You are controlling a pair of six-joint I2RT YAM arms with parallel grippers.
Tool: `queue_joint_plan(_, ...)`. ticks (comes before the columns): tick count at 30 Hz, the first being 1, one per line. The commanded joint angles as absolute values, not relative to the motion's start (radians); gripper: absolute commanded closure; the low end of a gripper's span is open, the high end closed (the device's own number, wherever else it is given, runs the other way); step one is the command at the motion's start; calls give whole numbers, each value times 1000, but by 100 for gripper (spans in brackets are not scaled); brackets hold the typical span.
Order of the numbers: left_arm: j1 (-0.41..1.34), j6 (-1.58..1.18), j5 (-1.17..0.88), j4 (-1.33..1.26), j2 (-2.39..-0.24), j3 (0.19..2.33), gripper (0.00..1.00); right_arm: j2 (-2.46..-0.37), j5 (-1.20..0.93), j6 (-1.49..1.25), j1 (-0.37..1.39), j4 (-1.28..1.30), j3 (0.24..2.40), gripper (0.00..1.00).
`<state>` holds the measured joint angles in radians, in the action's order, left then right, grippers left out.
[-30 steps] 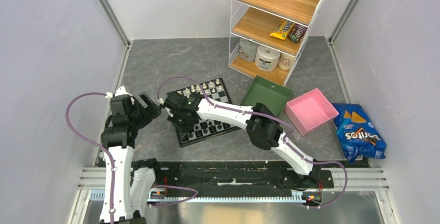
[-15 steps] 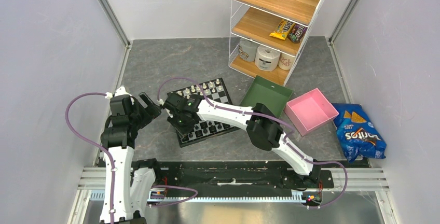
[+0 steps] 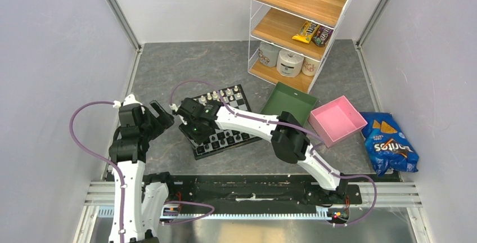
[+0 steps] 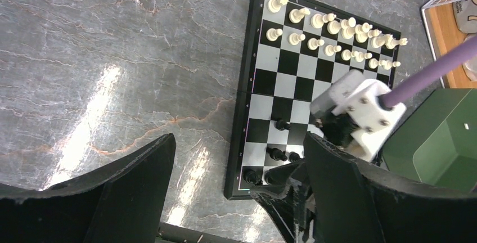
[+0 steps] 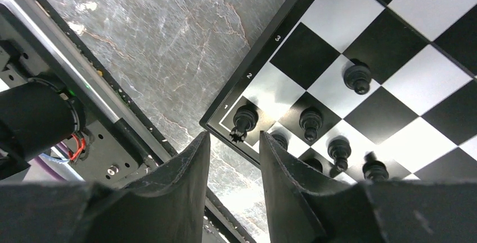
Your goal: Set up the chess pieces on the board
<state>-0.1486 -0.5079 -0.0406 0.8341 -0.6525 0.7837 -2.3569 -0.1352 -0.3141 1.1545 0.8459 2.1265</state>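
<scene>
The board (image 3: 241,103) lies on the grey table, with cream-white chess pieces (image 3: 219,94) along its far edge and black ones (image 3: 225,139) along its near edge. My right gripper (image 3: 190,135) hangs over the board's near-left corner. In the right wrist view its jaws (image 5: 234,137) stand apart with nothing between them, just short of a black rook (image 5: 245,118) upright on the corner square. More black pieces (image 5: 311,120) stand beside it. My left gripper (image 4: 239,142) is wide open and empty, hovering over bare table left of the board (image 4: 281,80).
A wire shelf (image 3: 292,23) stands at the back. A green tray (image 3: 289,103) and a pink tray (image 3: 336,120) lie right of the board, then a chips bag (image 3: 389,144). The black mounting rail (image 5: 84,80) runs close along the board's near edge.
The right gripper's jaws have parted and the black rook now stands free on the corner square. The right wrist has risen slightly. The left arm has not moved.
</scene>
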Motion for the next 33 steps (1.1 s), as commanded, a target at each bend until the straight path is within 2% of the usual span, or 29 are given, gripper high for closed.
queue_joint_plan(1, -151, -537, -6, 808, -628, 787, 9, -2262, -82, -306, 1144, 808, 2155, 55)
queue_joint_plan(13, -152, -545, 22, 808, -598, 784, 9, -2303, -26, -354, 1063, 843, 2177, 55)
queue_joint_plan(33, -153, -548, 19, 808, -599, 784, 9, -2446, -43, -338, 1045, 882, 2323, 56)
